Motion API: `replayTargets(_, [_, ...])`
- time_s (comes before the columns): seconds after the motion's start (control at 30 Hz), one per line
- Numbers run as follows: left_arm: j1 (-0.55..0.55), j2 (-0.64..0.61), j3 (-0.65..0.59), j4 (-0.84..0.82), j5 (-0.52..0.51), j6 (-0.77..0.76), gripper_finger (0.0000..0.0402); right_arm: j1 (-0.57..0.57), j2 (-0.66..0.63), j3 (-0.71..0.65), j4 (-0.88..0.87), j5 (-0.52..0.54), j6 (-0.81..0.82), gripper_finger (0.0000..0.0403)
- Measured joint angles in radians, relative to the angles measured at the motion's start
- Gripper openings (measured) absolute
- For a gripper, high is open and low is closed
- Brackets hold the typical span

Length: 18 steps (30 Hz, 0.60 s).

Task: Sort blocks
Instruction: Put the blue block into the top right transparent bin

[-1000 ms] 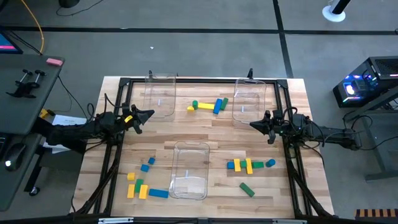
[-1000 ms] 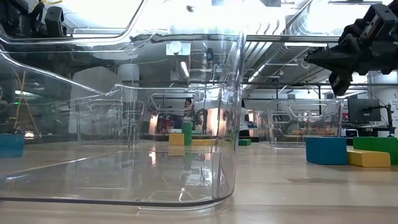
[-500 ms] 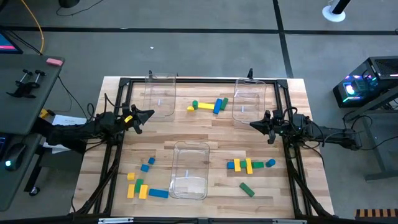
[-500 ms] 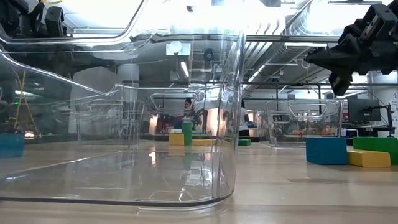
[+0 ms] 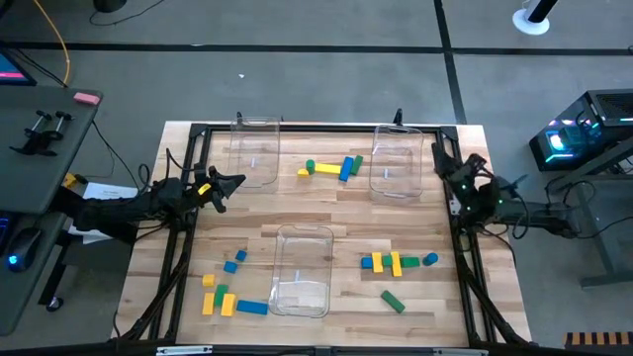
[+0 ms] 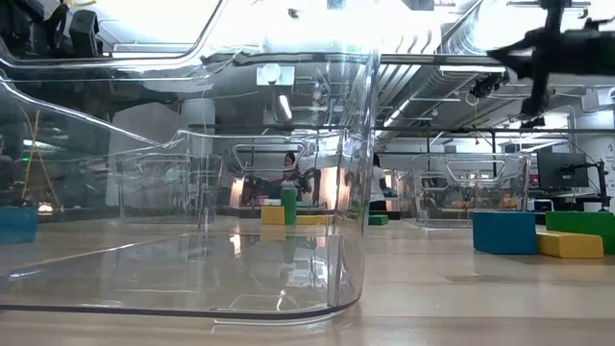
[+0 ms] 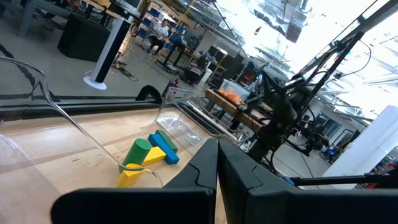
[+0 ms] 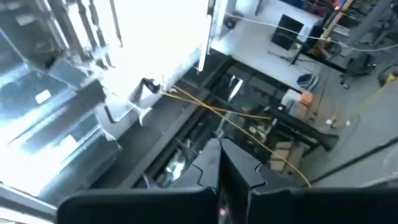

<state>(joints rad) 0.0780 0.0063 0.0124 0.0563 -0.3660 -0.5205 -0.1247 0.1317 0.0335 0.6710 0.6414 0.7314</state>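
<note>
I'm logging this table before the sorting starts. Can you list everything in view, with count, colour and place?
Clear bins: three, transparent; far left, far right, near centre.
Far-centre blocks: five, green, yellow, blue; between the two far bins.
Near-left blocks: about seven, blue, yellow, green; left of the near bin.
Near-right blocks: about five in a row, blue, yellow, green, plus one green block lying apart nearer the front edge.
Table: one, light wood, with a black frame.
Pink item: one, on the grey side desk at left.
Left gripper: shut, empty, above the table's left side.
Right gripper: shut, empty, beside the far right bin.
</note>
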Motion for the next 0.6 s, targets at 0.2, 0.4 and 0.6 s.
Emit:
replayTargets(0.2, [0.0, 0.0, 0.0, 0.0, 0.0, 0.0, 0.0, -0.045, 0.225, 0.404, -0.44, -0.701, -0.137, 0.0001])
replayTargets(0.4, [0.0, 0.0, 0.0, 0.0, 0.0, 0.0, 0.0, 0.035, 0.526, 0.852, -1.452, -0.94, -0.158, 0.0001])
replayTargets(0.6, [0.0, 0.0, 0.0, 0.0, 0.0, 0.0, 0.0, 0.33, 0.769, 0.965, -1.764, -1.013, -0.033, 0.0011])
